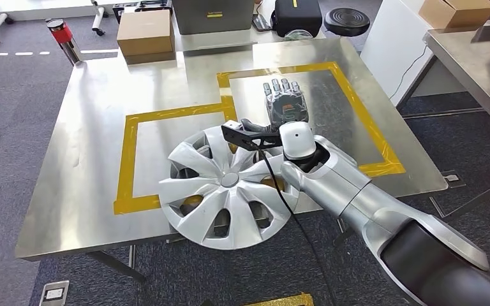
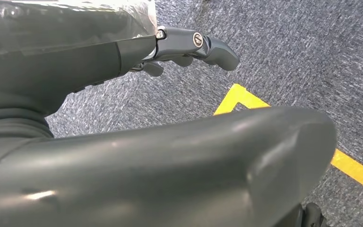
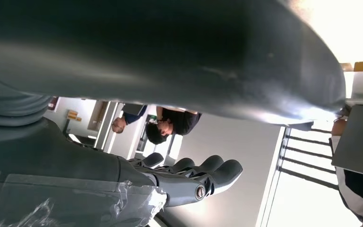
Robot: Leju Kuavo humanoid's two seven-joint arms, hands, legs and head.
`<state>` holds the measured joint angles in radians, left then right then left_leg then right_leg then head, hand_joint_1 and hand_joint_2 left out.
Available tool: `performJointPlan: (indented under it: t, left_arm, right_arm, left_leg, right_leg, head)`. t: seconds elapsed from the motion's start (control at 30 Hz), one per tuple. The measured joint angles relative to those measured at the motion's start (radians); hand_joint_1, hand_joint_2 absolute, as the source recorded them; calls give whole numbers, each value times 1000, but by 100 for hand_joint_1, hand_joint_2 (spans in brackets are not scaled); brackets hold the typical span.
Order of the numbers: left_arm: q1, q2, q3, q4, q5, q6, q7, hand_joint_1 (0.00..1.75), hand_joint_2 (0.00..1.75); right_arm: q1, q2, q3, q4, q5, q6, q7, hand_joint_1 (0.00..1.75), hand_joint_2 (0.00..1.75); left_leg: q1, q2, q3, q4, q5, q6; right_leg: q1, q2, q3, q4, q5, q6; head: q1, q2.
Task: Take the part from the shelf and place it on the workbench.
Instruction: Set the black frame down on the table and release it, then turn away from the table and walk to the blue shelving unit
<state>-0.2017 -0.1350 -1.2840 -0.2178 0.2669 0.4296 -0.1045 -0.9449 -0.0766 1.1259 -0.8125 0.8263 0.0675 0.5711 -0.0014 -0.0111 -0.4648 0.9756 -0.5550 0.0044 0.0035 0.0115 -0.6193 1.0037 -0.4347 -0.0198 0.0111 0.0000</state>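
I see the glossy silver spoked hubcap (image 1: 228, 186) overhanging the brushed-steel workbench (image 1: 96, 166); right hand (image 1: 285, 100) released, flat; left hand (image 2: 189, 47) empty, fingers loosely apart.

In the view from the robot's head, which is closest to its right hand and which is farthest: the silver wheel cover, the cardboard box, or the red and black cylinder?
From the right hand, which is flat above the workbench:
1. Wheel cover: nearest, on the bench's near edge, just beside the wrist.
2. Cardboard box: beyond the bench's far edge, to the left.
3. Red and black cylinder: farthest, on the floor past the far left corner.
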Motion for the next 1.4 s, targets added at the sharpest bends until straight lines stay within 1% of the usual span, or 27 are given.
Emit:
performJointPlan:
  t: [0.23,0.33,0.37,0.43,0.5,0.57,0.6,0.63,0.73,0.77,0.83,0.9,0.97,1.07,1.17,1.27,1.4]
  left_arm:
    - [2,0,0,0,-2,4,0,0,0]
    - [4,0,0,0,-2,8,0,0,0]
    - [5,0,0,0,-2,11,-1,0,0]
    - [8,1,0,0,-1,19,-8,0,0]
    - [14,2,3,0,1,26,-20,0,0]
    - [23,5,9,0,4,28,-34,0,0]
    - [27,6,12,0,5,29,-39,0,0]
    - [31,8,16,0,6,28,-42,0,0]
    - [37,13,23,0,10,25,-48,0,0]
    - [38,15,25,0,14,23,-50,0,0]
    - [41,17,30,0,29,15,-53,0,0]
    - [47,20,39,0,47,9,-56,0,0]
    - [55,24,49,1,59,5,-56,0,0]
    - [64,27,61,2,64,8,-52,0,0]
    - [68,30,74,2,72,16,-45,0,0]
    - [68,34,79,2,72,22,-42,0,0]
    - [69,39,90,2,72,35,-52,0,0]
  right_arm:
    - [9,-7,-3,-3,-1,-7,5,0,0]
    - [22,-15,-10,-15,-6,-55,6,0,0]
    - [28,-20,-15,-24,-17,-94,2,0,0]
    - [52,-33,-40,-63,-88,-241,-42,0,0]
    - [94,-54,-88,-142,-218,-449,-135,0,0]
    - [143,-78,-151,-259,-337,-606,-227,0,0]
    - [165,-90,-182,-319,-374,-650,-256,0,0]
    - [183,-102,-208,-376,-394,-673,-271,0,0]
    - [226,-134,-271,-521,-411,-697,-286,0,0]
    - [238,-141,-291,-565,-421,-710,-304,0,0]
    - [273,-152,-329,-663,-443,-741,-375,0,0]
    - [322,-156,-368,-788,-433,-761,-456,0,0]
    - [377,-155,-410,-931,-377,-769,-503,0,0]
    - [454,-145,-470,-1135,-303,-771,-551,0,0]
    - [529,-127,-514,-1305,-299,-770,-630,0,0]
    - [575,-115,-539,-1423,-312,-768,-667,0,0]
    - [607,-106,-551,-1514,-326,-766,-706,0,0]
  left_leg:
    - [0,0,0,0,0,0]
    - [0,0,0,0,0,0]
    - [0,0,0,0,0,1]
    - [0,0,0,0,-1,1]
    - [0,0,0,0,-1,1]
    - [0,-1,0,0,-1,1]
    - [0,0,0,0,-2,1]
    - [0,0,0,0,-2,1]
    - [0,0,0,0,-2,1]
    - [0,0,0,0,-3,2]
    - [0,0,0,0,-3,2]
    - [0,-1,0,0,-3,2]
    - [0,-1,0,0,-3,2]
    - [0,-1,0,-1,-4,2]
    - [0,-1,-1,-2,-5,3]
    - [0,-1,0,-2,-6,3]
    - [-1,-1,0,-2,-6,3]
  right_leg:
    - [0,0,0,-1,0,0]
    - [0,0,0,-1,0,0]
    - [0,0,0,-1,0,0]
    - [0,0,0,-1,0,0]
    - [0,0,0,-2,-1,1]
    - [0,0,0,-2,-1,2]
    - [0,0,0,-2,-1,2]
    - [0,0,0,-2,-2,2]
    - [0,0,0,-2,-2,2]
    - [0,0,0,-2,-2,2]
    - [0,0,0,-3,-2,2]
    - [0,0,0,-3,-2,3]
    - [0,-1,0,-3,-3,4]
    - [0,-1,0,-3,-4,5]
    - [0,0,1,-3,-4,5]
    - [0,0,1,-3,-5,5]
    - [-1,0,2,-3,-4,5]
  head:
    - [0,0]
    - [0,0]
    - [0,0]
    - [0,0]
    - [0,0]
    - [0,0]
    - [0,0]
    - [0,0]
    - [1,0]
    - [1,0]
    - [1,0]
    - [1,0]
    - [2,0]
    - [2,0]
    - [2,0]
    - [2,0]
    - [2,0]
